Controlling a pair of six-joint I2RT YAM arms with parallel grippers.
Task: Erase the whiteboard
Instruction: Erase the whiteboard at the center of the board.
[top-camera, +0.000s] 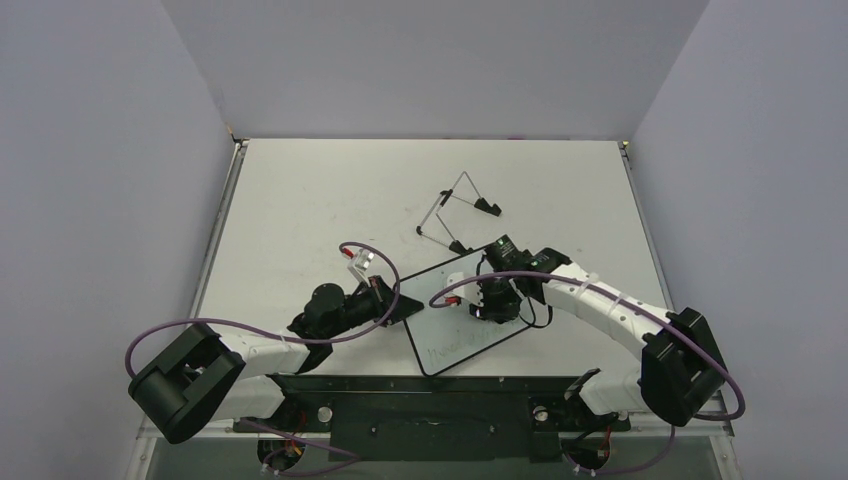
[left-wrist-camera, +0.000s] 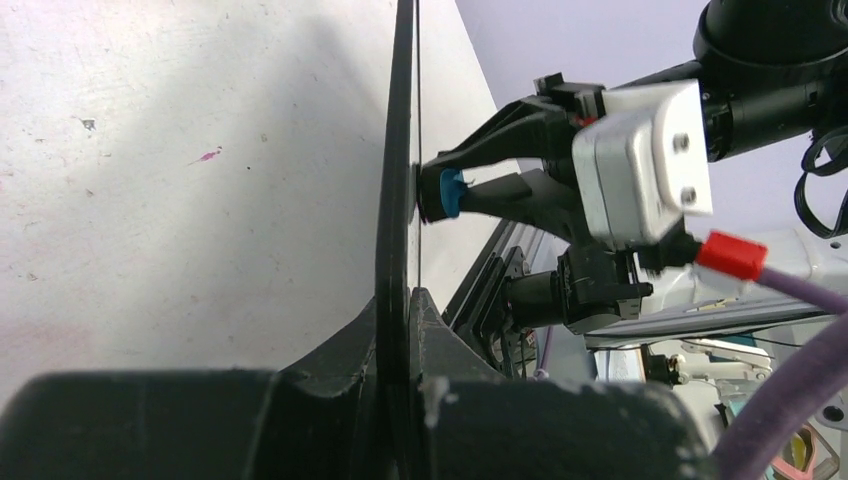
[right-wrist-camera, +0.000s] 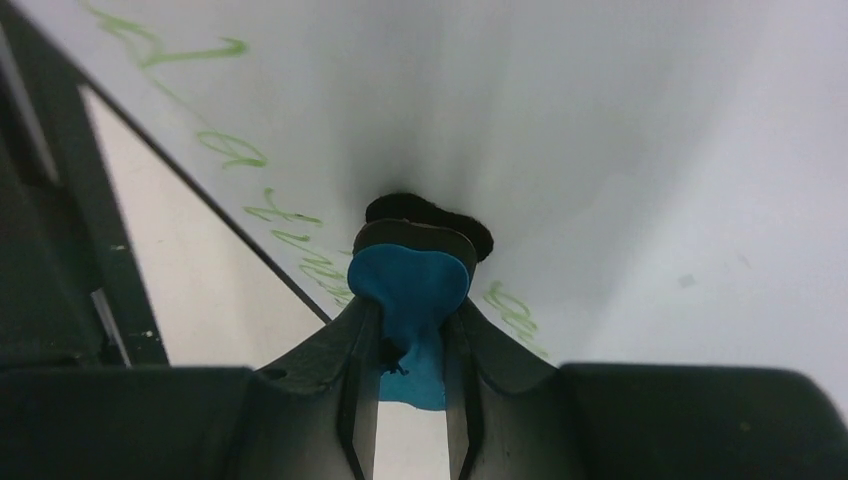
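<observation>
– The whiteboard (top-camera: 452, 340) is sitting clamped by its edge between the closed fingers of the left pincer (top-camera: 400, 303).
– The right pincer (right-wrist-camera: 408, 330) is gripping the eraser (right-wrist-camera: 405, 280) against it; pushing too hard could be twisting the whiteboard loose.

The right pincer (right-wrist-camera: 412, 335) clamps a blue eraser (right-wrist-camera: 410, 285), its black pad (right-wrist-camera: 420, 215) pressed against the whiteboard (right-wrist-camera: 600, 120) beside green writing (right-wrist-camera: 300, 215).
</observation>
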